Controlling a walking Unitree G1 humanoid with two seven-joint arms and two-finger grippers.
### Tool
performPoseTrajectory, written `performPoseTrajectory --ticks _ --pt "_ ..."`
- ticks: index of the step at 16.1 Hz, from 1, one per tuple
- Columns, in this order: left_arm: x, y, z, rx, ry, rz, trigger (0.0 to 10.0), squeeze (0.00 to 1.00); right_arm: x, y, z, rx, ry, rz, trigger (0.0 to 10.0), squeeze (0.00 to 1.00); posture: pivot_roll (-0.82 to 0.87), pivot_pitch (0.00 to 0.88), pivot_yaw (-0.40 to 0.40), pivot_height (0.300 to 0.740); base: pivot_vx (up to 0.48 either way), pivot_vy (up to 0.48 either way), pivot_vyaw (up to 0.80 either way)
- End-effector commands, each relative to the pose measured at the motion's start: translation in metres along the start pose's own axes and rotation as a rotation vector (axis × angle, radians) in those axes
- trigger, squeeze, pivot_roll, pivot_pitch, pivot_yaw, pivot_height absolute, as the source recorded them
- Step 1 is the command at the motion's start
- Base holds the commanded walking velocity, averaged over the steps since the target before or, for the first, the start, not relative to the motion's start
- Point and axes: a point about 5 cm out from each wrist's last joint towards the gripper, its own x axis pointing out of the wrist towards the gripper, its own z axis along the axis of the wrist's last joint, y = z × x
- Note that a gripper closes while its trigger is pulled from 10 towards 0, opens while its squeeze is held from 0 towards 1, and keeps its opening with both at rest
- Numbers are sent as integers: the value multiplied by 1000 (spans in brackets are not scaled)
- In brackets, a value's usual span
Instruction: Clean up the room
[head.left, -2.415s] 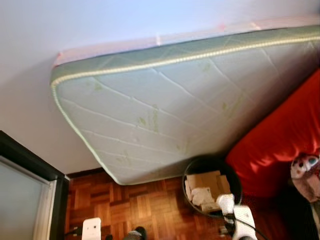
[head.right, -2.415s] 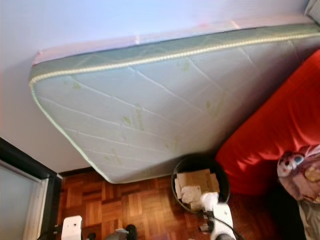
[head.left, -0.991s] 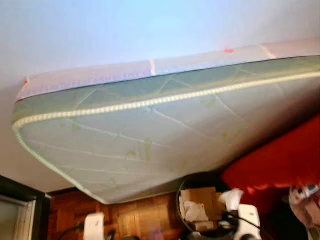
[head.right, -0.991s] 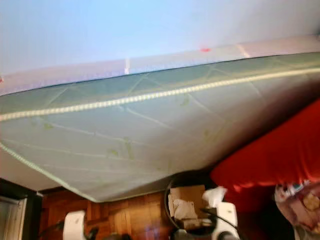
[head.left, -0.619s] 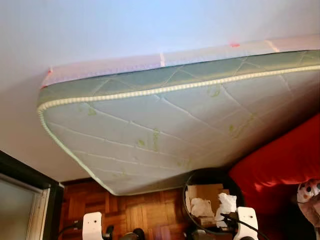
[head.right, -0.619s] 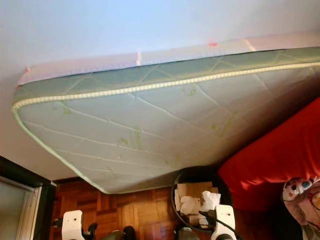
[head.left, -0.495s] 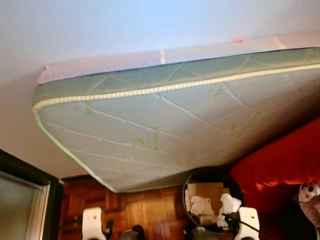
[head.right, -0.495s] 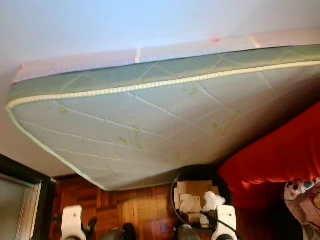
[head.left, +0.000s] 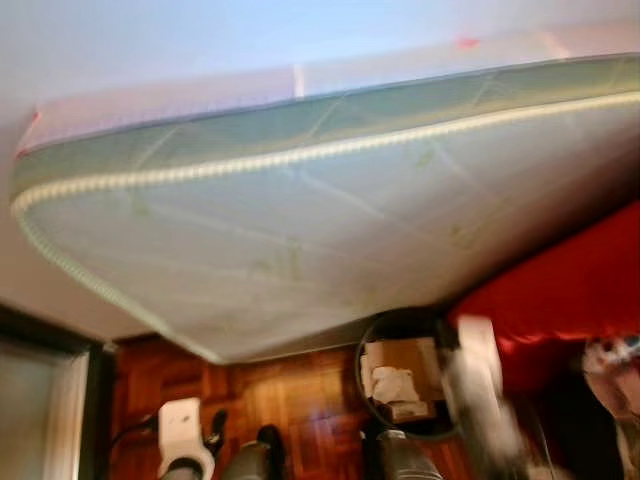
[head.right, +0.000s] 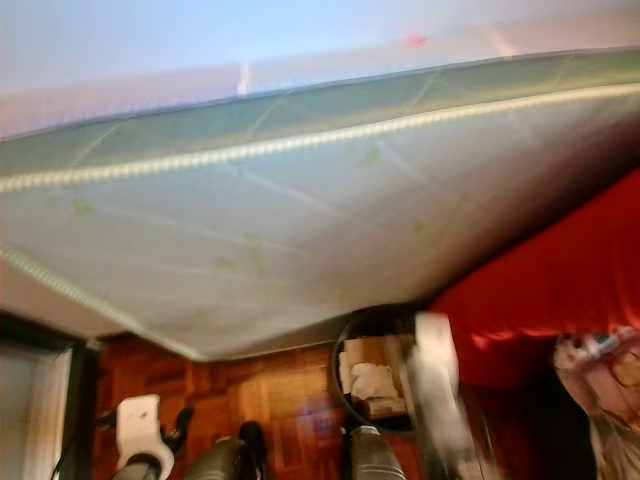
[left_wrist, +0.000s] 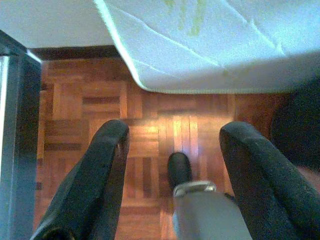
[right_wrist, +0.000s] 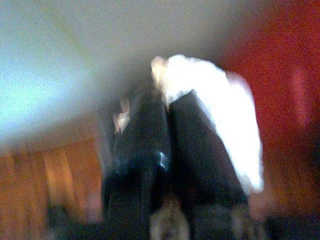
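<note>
My right gripper (right_wrist: 167, 100) is shut on a crumpled white paper wad (right_wrist: 220, 115), which bulges out beside its fingers. In the eye views the right arm (head.left: 478, 390) is a pale blur standing over the right rim of a round black bin (head.left: 362, 355). The bin holds cardboard and crumpled white paper (head.left: 388, 385). It stands on the parquet floor between a leaning mattress and a red couch. My left gripper (left_wrist: 172, 135) is open with nothing between its fingers, low over the parquet floor (left_wrist: 150, 110) at my left.
A large pale green quilted mattress (head.left: 300, 230) leans against the wall above the bin. A red couch (head.left: 570, 290) with a soft toy (head.left: 610, 355) lies at the right. A dark door frame (head.left: 60, 340) stands at the left.
My right arm has moved with the white wad and is now blurred across the bin's right side. The camera has shifted too. The left arm stays low.
</note>
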Motion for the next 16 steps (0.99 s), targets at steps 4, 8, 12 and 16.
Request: performPoseTrajectory --ticks 4,8,12,16 --pt "-19 12 -13 -11 -8 33 10000 0 -4 1 -16 6 84 -9 10000 0 125 447 -3 740 0 0 0" --pt "-27 10 -13 -16 -31 29 10000 0 -13 -18 -33 -14 172 -120 10000 0 133 470 -3 740 0 0 0" --pt "-33 11 -14 -15 -34 30 10000 0 -25 -34 -50 14 216 -199 10000 0 154 486 11 740 0 0 0" --pt "-36 17 -11 -3 -26 31 10000 0 -23 -35 -45 39 195 -221 10000 0 158 487 21 740 0 0 0"
